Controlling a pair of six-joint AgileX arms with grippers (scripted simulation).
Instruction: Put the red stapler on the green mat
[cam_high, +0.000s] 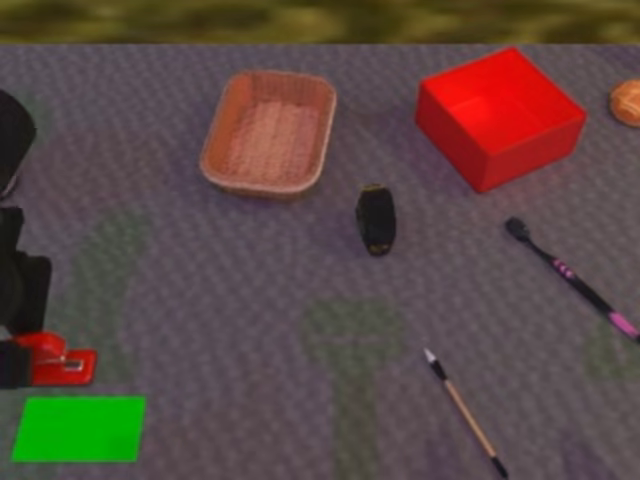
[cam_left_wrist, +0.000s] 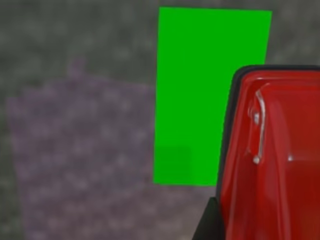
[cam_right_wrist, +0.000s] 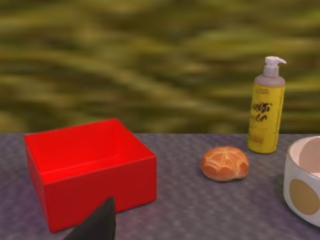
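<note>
The top view looks down at a slant on much of the table (cam_high: 250, 300). The left wrist view sits close above the stapler (cam_left_wrist: 275, 160) and mat (cam_left_wrist: 210, 90), both also seen at the top view's lower left. The right wrist view looks low and level across the table's far right, sharing the box (cam_right_wrist: 90, 170) and bun (cam_right_wrist: 225, 163) with the top view.

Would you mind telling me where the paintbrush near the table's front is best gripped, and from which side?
Grip the paintbrush at mid-handle, coming straight down from above with the fingers across its thin shaft. It lies flat and diagonal on the table, with bare surface on both sides.
</note>
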